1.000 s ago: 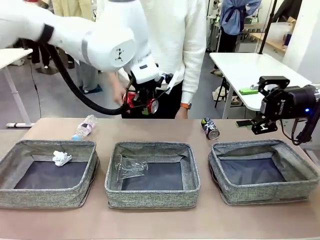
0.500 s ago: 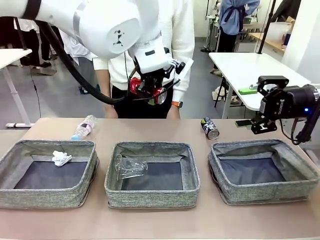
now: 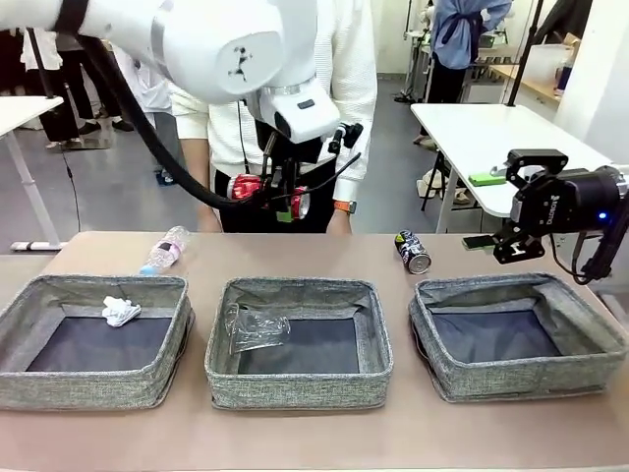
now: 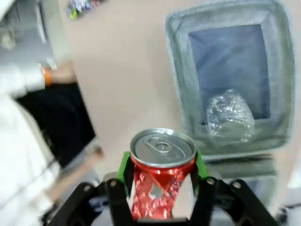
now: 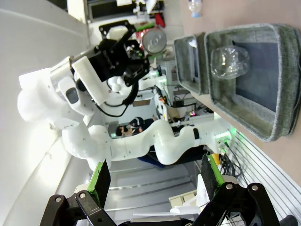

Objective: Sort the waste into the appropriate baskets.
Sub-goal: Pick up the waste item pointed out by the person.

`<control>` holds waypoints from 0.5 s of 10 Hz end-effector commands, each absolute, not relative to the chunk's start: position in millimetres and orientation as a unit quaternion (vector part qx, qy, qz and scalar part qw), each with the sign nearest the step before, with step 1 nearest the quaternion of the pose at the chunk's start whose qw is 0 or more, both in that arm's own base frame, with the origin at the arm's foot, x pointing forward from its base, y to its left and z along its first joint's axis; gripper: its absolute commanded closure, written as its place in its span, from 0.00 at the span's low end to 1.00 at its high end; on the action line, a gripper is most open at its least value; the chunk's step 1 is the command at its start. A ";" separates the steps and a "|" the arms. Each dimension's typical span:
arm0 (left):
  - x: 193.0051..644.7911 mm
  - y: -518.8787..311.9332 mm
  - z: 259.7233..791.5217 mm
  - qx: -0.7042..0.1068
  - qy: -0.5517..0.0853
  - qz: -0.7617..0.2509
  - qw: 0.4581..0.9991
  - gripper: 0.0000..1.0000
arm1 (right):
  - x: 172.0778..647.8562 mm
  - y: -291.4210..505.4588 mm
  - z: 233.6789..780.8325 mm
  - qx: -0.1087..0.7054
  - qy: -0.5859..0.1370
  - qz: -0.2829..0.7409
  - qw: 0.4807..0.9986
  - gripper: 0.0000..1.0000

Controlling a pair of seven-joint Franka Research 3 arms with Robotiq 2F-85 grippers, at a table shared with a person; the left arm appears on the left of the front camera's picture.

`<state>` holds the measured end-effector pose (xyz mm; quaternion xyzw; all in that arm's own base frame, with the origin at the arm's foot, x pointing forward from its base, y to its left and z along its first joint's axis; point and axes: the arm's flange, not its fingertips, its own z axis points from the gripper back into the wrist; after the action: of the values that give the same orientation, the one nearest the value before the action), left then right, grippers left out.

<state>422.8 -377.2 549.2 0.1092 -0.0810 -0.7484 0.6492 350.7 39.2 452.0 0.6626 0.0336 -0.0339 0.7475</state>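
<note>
My left gripper (image 3: 278,202) is shut on the red dented can (image 3: 257,187), holding it in the air above the table's far edge, in front of the person. In the left wrist view the can (image 4: 162,181) sits between the green pads, top towards the camera. A dark can (image 3: 414,252) lies on the table behind the right basket (image 3: 531,379). A clear bottle (image 3: 165,249) lies behind the left basket (image 3: 88,388), which holds a white tissue wad (image 3: 121,311). The middle basket (image 3: 295,388) holds a crushed clear bottle (image 3: 256,329). My right gripper (image 3: 521,248) hangs open above the right basket's far corner.
The person stands at the far side, a wrist with an orange watch (image 3: 340,206) just behind the held can. A white table (image 3: 491,133) stands behind at the right. A strip of bare tabletop (image 3: 314,433) runs in front of the baskets.
The left gripper lifted the red can, then swung it slightly left and down, turning it sideways. The person's hand drew back from the can. The right arm stayed still.
</note>
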 end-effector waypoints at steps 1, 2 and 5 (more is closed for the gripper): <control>403.8 -401.9 570.8 0.083 -0.017 -0.594 0.800 0.42 | 351.2 36.4 456.7 0.659 0.043 -0.035 0.750 0.00; 398.5 -402.0 576.0 0.052 -0.034 -0.567 0.821 0.42 | 351.2 36.4 456.7 0.659 0.043 -0.035 0.750 0.00; 377.0 -383.8 588.9 0.070 -0.051 -0.343 0.935 0.42 | 351.2 36.4 456.7 0.659 0.043 -0.035 0.750 0.00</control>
<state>386.7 -387.8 586.7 0.0566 -0.0233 -0.4359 0.8979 350.7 38.9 452.1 0.6627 0.0335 -0.0340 0.7474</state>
